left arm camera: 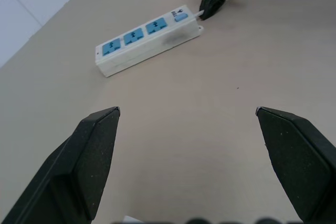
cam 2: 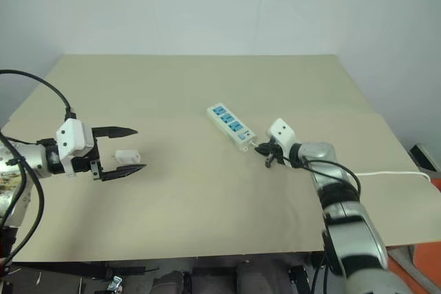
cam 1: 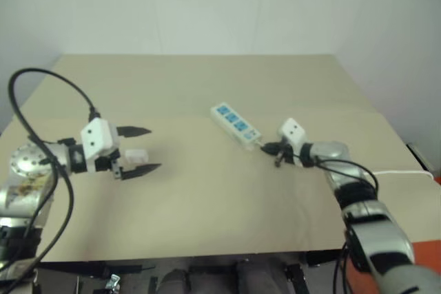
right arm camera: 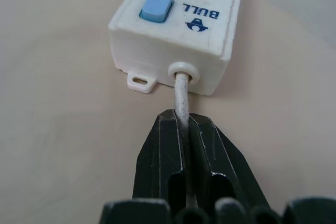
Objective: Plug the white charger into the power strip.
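The power strip (cam 1: 236,125) lies at an angle on the beige table, right of the middle, with three blue socket faces (left arm camera: 134,36) and a blue switch (right arm camera: 156,4) at its near end. Its thin white cord (right arm camera: 181,85) leaves that end and runs between the fingers of my right gripper (right arm camera: 185,121), which is shut on it just behind the strip. The white charger (cam 2: 127,156), a small block, sits at the left on the table, below my raised left gripper (cam 2: 139,148). That gripper is open, and it does not touch the charger.
The cord (cam 2: 393,173) trails off to the table's right edge. A black cable (cam 1: 48,84) loops above my left arm. Bare tabletop (cam 1: 200,191) lies between the two grippers and toward the front edge.
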Tool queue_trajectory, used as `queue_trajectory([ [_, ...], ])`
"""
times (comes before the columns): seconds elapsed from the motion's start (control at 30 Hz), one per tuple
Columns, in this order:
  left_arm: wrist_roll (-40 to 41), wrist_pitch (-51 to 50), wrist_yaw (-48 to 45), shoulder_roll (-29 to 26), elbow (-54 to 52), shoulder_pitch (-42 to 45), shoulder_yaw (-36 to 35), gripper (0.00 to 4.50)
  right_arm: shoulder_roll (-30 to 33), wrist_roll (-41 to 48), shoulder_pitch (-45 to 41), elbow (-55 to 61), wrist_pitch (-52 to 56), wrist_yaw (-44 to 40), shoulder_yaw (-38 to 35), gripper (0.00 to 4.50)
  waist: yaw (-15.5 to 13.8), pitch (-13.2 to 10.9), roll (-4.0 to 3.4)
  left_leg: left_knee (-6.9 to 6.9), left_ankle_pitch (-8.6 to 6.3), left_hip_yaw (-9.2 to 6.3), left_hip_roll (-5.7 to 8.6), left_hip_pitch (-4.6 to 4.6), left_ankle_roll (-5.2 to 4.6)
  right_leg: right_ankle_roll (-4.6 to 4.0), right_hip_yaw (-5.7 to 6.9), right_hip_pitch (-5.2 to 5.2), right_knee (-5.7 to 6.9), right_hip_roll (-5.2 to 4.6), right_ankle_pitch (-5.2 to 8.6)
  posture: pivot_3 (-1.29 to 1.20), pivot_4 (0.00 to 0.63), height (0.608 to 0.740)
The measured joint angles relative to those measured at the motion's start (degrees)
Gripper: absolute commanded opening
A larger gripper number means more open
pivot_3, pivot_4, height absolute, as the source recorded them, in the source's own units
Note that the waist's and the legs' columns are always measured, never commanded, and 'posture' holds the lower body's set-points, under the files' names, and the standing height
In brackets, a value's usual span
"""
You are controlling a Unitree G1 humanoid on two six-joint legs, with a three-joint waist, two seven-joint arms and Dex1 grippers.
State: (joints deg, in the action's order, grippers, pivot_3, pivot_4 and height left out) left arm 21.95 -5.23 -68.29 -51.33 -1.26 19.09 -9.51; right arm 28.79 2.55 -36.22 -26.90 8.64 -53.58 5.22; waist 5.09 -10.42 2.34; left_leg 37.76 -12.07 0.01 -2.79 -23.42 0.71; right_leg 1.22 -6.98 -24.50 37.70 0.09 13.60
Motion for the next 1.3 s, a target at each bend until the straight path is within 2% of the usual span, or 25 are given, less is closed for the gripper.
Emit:
queue_trajectory([
  [0.1, -0.4, 0.3, -0.2, 0.1, 1.2, 0.8, 0.5, 4.5, 2.3, 3.6, 11.0, 19.8, 8.9, 0.2, -1.6, 0.01, -0.7, 0.0, -0.01, 0.0, 0.0, 0.03, 0.01, -0.1, 0.0, 0.0, -0.01, -0.11, 0.01, -0.02, 0.01, 0.0, 0.15, 0.74],
  [0.23, -1.0, 1.3, -0.8, 0.5, 2.6, 1.6, 1.1, 4.5, 4.7, 5.7, 21.1, 36.1, 15.5, 1.9, -2.6, 0.01, -0.9, 0.0, -0.01, 0.05, 0.0, 0.09, 0.01, 0.01, 0.01, 0.4, -0.05, -0.09, 0.1, 0.0, 0.25, 0.0, 0.15, 0.74],
  [0.4, -1.5, 1.5, -1.6, 1.2, 3.7, 3.3, 2.0, 4.5, 3.9, 9.4, 24.7, 43.6, 19.5, 4.2, -3.3, 1.7, -0.9, 0.0, 0.0, 0.09, 0.07, 0.17, 0.04, 0.25, 0.03, 0.43, -0.14, -0.01, 0.29, 0.01, 0.17, 0.0, 0.15, 0.74],
  [0.63, -1.5, 1.6, -2.1, 1.2, 4.3, 3.3, 2.0, 4.5, 2.7, 11.7, 28.0, 46.4, 19.5, 7.5, -4.5, 4.28, -1.2, 0.0, 0.0, 0.09, 0.11, 0.15, 0.02, 0.35, -0.01, 0.36, -0.11, 0.12, 0.29, 0.03, 0.19, 0.0, 0.15, 0.74],
  [0.67, -1.5, 1.6, -2.1, 1.2, 4.2, 3.2, 2.0, 4.5, 2.2, 12.3, 28.8, 46.8, 19.5, 7.7, -5.1, 4.48, -1.2, 0.0, 0.0, 0.09, 0.11, 0.15, 0.01, 0.31, -0.01, 0.35, -0.11, 0.11, 0.27, 0.03, 0.2, 0.0, 0.15, 0.74],
  [1.0, -1.5, 1.3, -1.5, 1.1, 3.2, 2.2, 1.8, 4.5, -5.0, 12.1, 30.4, 47.4, 15.9, 16.3, -5.1, 4.48, -1.1, 0.0, 0.01, 0.09, 0.11, 0.16, -0.02, 0.19, -0.01, 0.36, -0.11, 0.03, 0.17, 0.03, 0.24, 0.0, 0.15, 0.74],
  [1.3, -1.6, 1.2, -0.8, 0.3, 2.7, 2.0, 1.8, 4.5, -8.4, 11.6, 28.9, 42.1, 13.5, 17.4, -1.7, 4.48, -1.1, 0.0, 0.02, 0.09, 0.11, 0.16, -0.02, 0.22, -0.02, 0.35, -0.1, 0.05, 0.2, 0.03, 0.24, 0.0, 0.15, 0.74],
])
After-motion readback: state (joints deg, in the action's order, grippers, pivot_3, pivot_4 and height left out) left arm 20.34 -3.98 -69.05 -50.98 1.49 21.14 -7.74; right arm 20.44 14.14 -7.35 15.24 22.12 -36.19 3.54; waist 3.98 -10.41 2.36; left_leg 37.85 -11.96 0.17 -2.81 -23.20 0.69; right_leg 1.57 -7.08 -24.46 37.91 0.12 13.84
